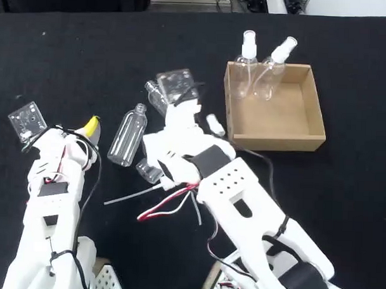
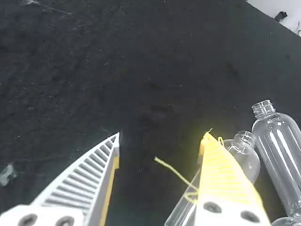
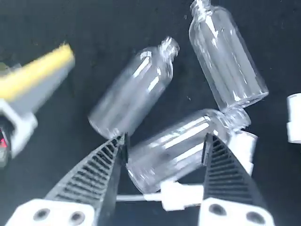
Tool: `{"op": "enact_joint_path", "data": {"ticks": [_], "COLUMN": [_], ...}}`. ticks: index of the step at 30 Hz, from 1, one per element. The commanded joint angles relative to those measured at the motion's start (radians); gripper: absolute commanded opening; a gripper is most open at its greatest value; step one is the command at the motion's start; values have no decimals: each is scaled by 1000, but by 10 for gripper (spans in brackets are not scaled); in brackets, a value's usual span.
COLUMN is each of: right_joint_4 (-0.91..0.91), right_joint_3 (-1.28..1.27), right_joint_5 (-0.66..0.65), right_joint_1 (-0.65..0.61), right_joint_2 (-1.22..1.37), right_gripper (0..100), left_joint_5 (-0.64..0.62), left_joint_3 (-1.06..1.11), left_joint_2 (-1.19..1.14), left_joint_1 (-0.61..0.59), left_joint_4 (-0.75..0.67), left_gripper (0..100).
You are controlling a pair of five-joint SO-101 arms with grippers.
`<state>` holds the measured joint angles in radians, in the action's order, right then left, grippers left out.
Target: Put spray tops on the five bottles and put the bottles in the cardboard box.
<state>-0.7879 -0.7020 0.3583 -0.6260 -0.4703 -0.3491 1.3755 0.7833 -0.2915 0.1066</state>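
Overhead view facing down, wrist views close, sharing uncapped bottles (image 1: 127,139)

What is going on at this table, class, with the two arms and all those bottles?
Two capped bottles already lean inside the cardboard box. The right pincer is open, its fingers either side of an uncapped bottle lying on the black table, with a loose spray top by its neck. Two other bare bottles lie close by. The left pincer is open and empty above the table beside them.

2 arms extended forward side by side, left gripper (image 2: 162,139) and right gripper (image 3: 164,141) angled down, jaws spread wide.
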Motion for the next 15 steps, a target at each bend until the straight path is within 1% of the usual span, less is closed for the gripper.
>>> {"op": "enact_joint_path", "data": {"ticks": [1,4,6,9,15], "right_joint_4": [54,38,35,23,-57], "right_joint_3": [-5,-4,7,42,179], "right_joint_5": [49,51,61,126,206], "right_joint_1": [-15,-14,-6,-5,-5], "right_joint_2": [-44,-25,12,104,289], "right_gripper": [224,247,307,385,362], "left_joint_5": [-5,-5,-3,-3,-3], "left_joint_3": [-56,-56,-58,-59,-61], "left_joint_2": [18,15,15,15,15], "left_joint_1": [4,15,15,13,13], "left_joint_4": [-20,-21,-21,-21,-21], "left_gripper": [263,263,263,263,263]}}
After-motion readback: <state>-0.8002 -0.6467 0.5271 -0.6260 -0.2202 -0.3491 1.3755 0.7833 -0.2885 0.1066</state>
